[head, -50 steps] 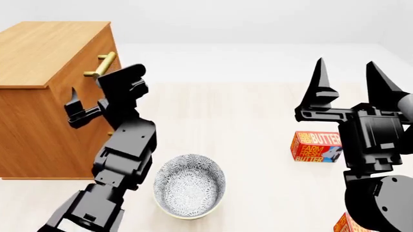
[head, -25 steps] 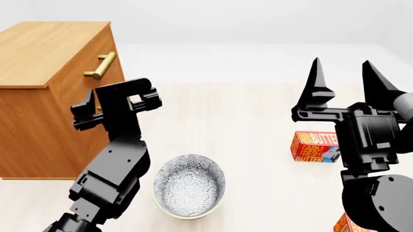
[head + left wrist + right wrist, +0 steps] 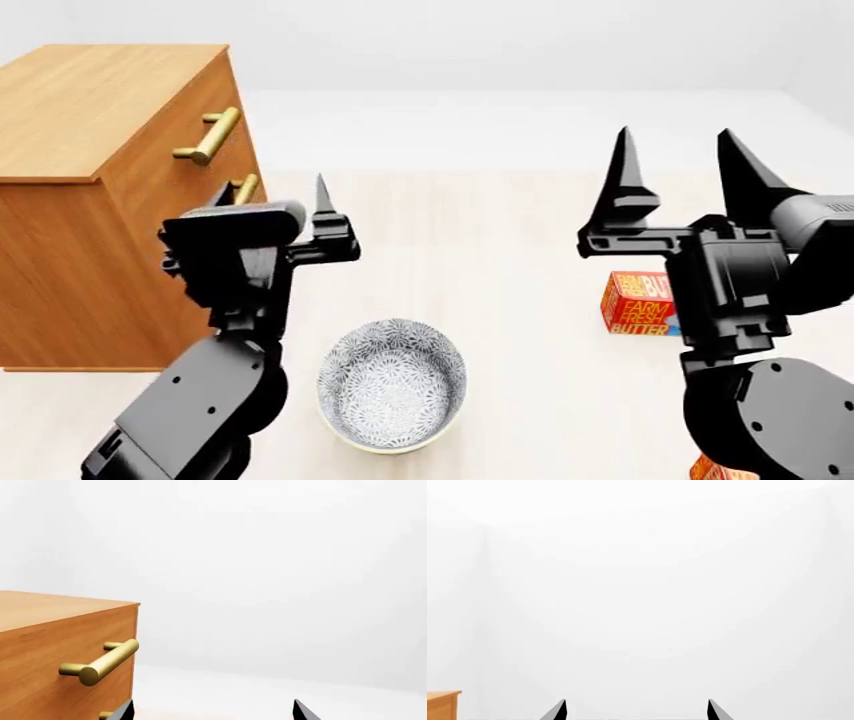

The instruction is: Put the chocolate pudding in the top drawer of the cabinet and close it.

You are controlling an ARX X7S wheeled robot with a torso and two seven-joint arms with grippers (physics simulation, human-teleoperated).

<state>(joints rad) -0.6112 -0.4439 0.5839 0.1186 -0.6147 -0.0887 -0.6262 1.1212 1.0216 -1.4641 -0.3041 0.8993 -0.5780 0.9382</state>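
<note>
Near me sat the patterned bowl (image 3: 391,385), low between my arms. The left gripper (image 3: 274,200) hung empty just off the cabinet (image 3: 94,140) front, jaws apart, well short of the top drawer (image 3: 200,115) and its brass handle (image 3: 210,135). The right gripper (image 3: 678,160) was raised too, jaws wide apart, with a butter box (image 3: 638,305) behind it. Couldn't spot the chocolate pudding anywhere in my views.
</note>
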